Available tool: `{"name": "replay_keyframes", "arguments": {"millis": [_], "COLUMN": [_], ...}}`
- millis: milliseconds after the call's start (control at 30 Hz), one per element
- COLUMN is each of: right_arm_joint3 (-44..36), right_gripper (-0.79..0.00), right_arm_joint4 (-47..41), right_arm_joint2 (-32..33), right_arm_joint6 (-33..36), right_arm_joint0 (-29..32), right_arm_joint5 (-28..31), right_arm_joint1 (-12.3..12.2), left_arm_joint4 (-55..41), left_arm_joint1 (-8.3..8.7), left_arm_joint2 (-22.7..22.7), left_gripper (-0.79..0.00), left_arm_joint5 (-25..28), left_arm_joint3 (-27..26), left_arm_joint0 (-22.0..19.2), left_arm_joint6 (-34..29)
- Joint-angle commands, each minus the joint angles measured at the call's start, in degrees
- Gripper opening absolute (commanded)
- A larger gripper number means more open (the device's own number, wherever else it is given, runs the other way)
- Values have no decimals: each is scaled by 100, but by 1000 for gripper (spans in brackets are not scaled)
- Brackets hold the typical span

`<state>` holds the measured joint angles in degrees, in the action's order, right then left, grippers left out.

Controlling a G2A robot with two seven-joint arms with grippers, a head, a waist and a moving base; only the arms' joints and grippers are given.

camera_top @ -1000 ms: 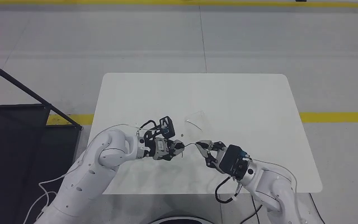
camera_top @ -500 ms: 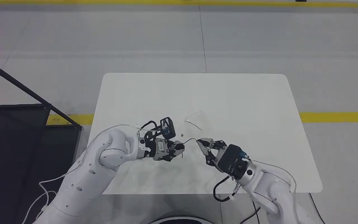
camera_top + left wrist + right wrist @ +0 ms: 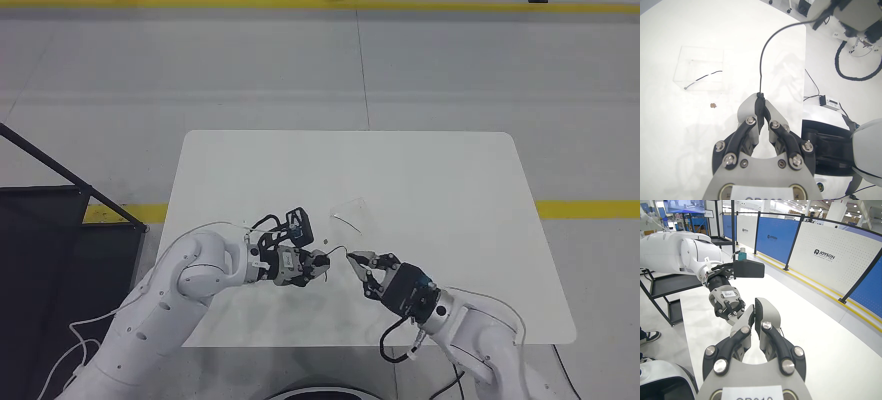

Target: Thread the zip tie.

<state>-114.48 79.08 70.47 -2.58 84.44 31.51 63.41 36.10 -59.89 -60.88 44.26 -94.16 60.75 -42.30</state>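
Two arms, two zip ties, one clear box (image 3: 696, 62) on the white surface (image 3: 677, 28). Both arms are bent at the elbow, forearms converging on the robot's side of the clear box, and the two sets of jaws face each other nearly tip to tip, lifted off the surface. Left gripper (image 3: 760, 97): jaws closed on the head end of the black zip tie (image 3: 760, 75). The strap rises out of them and arcs over to the tips of the right gripper (image 3: 755, 307). Right jaws are drawn together with the pads all but touching, but I can't tell whether the strap's tail is actually pinched between them. Second zip tie (image 3: 703, 77), black with a grey head, lies loose inside the clear box. Small brown speck (image 3: 713, 105) on the surface just beside the clear box, on the left gripper's side. Writing: one white printed label on each gripper housing, and printed logos on the fence panels (image 3: 821, 255) behind the surface.
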Motion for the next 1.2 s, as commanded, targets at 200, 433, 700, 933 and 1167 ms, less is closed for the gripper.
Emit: {"name": "replay_keyframes", "arguments": {"millis": [200, 433, 700, 933, 1167], "right_arm_joint3": [-8, -26, -67, -76, -75], "right_gripper": [-785, -785, -785, -785, -785], "right_arm_joint4": [236, 372, 546, 652, 647], "right_arm_joint2": [-7, -92, -247, -351, -412], "right_arm_joint6": [-43, 71, 161, 355, 525], "right_arm_joint0": [-5, -73, -124, -187, -254], "right_arm_joint5": [293, 542, 628, 742, 798], "right_arm_joint1": [-30, -46, -50, -59, -63], "left_arm_joint4": [-60, -99, -127, -171, -177], "left_arm_joint1": [17, 31, 48, 62, 75], "left_arm_joint2": [8, 27, 54, 64, 82], "left_gripper": [-785, -785, -785, -785, -785], "left_arm_joint5": [-152, -231, -273, -317, -340], "left_arm_joint3": [28, 42, 65, 87, 83], "left_arm_joint0": [-23, -40, -67, -87, -97], "left_arm_joint6": [34, 39, 18, 23, 24]}}
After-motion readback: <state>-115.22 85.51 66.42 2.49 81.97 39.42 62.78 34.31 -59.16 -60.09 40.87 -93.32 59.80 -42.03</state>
